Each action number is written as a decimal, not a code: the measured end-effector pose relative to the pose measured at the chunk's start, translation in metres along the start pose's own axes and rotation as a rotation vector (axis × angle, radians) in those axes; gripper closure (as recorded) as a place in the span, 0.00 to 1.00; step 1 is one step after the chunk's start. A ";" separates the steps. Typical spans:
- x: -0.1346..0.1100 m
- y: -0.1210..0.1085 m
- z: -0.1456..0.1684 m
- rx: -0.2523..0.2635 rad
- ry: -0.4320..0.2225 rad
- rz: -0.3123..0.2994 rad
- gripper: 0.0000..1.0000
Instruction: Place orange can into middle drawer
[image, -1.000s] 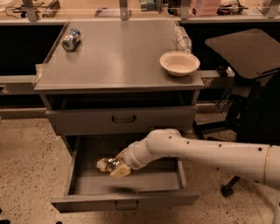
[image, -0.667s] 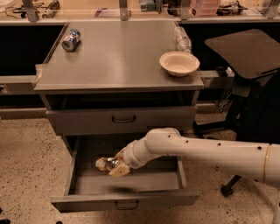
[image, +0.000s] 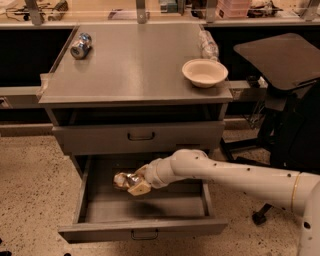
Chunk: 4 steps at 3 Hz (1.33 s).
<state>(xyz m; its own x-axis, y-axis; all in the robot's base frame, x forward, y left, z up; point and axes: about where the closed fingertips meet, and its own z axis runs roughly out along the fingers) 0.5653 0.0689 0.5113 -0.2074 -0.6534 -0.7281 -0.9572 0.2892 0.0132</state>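
Inside the open middle drawer (image: 150, 211), the end effector (image: 131, 184) holds the orange can (image: 122, 179).
Its grip is closed on the can, over the left part of the drawer floor; a bluish can (image: 80, 45) and a bowl (image: 204, 72) sit on the tabletop (image: 135, 65).

1. Gripper (image: 134, 185) is inside the open middle drawer (image: 145, 227), right against the orange can (image: 121, 179); the can's right side is hidden behind it.
2. Can't tell if the can touches the drawer floor.
3. Arm (image: 240, 175) covers the drawer's right rear and is cut off at the right edge.
4. Silver can (image: 80, 45) on the surface (image: 135, 65): label too small to read.
5. Clear item (image: 208, 44) at the surface's far right: blurry, kind unclear.
6. Dark chair (image: 280, 60) is cut off by the right edge.
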 end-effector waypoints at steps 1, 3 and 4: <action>0.044 -0.035 0.036 0.003 -0.052 -0.035 1.00; 0.109 -0.041 0.084 -0.084 -0.081 -0.090 0.62; 0.113 -0.040 0.088 -0.092 -0.083 -0.099 0.31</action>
<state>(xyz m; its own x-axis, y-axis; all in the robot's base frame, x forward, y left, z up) 0.5983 0.0447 0.3686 -0.0973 -0.6147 -0.7828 -0.9873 0.1586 -0.0019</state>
